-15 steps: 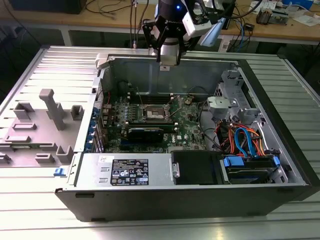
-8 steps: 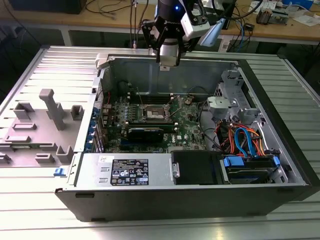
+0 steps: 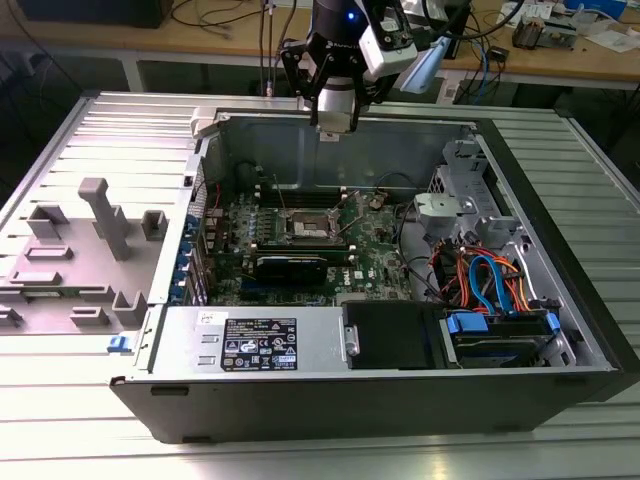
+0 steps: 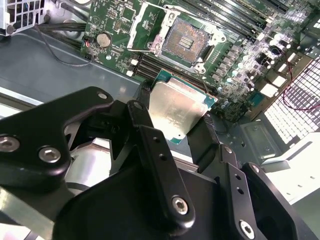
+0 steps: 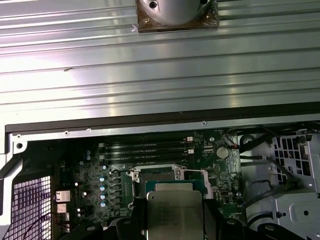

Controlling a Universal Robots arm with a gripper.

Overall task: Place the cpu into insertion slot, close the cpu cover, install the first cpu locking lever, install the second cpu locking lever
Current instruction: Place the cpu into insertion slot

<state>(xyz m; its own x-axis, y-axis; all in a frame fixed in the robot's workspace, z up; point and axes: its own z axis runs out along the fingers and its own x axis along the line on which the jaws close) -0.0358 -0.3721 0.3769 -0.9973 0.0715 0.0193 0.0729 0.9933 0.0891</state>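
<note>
Quick count: one open computer case (image 3: 380, 150), one green motherboard (image 3: 375, 255), one insertion slot (image 4: 189, 40), one cpu (image 4: 175, 107), one gripper (image 4: 177, 116), one round coin battery (image 4: 103, 40). One black graphics card (image 3: 290, 266) mid-frame in the exterior view. Grey fixture blocks (image 3: 105, 215) at the exterior view's left: several, can't pin down the exact number.
</note>
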